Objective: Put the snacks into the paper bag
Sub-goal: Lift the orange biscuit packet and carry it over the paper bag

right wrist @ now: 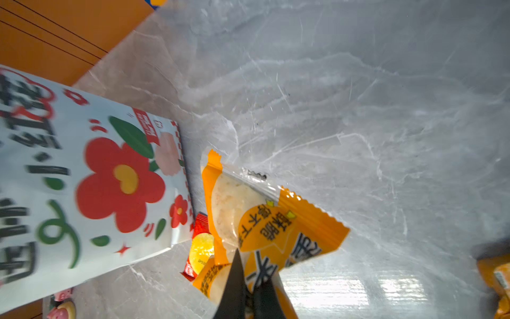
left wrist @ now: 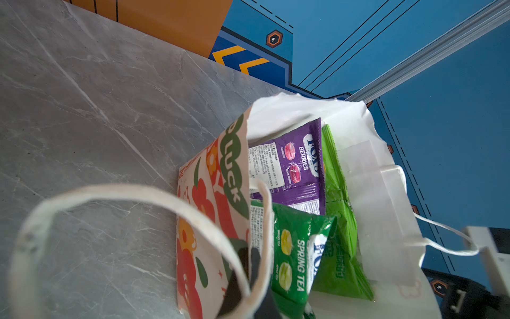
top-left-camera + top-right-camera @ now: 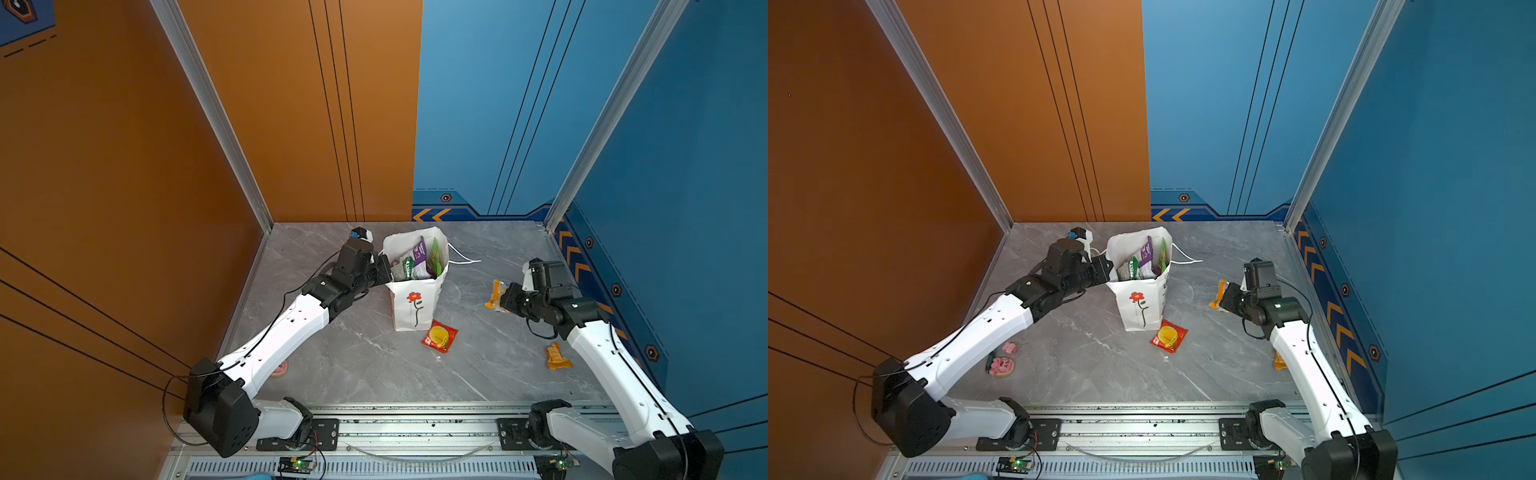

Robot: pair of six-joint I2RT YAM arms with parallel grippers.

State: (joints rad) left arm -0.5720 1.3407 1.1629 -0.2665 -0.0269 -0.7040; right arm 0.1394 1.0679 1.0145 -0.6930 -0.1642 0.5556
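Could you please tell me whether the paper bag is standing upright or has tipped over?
Upright: the paper bag stands on its base, mouth facing up, with the purple packet showing inside.

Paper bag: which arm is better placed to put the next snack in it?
Right. The right gripper is shut on the orange packet beside the bag, whose mouth stands open. The left gripper is busy, shut on the bag's rim.

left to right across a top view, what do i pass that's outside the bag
pink thing → red packet → held orange packet → loose orange packet
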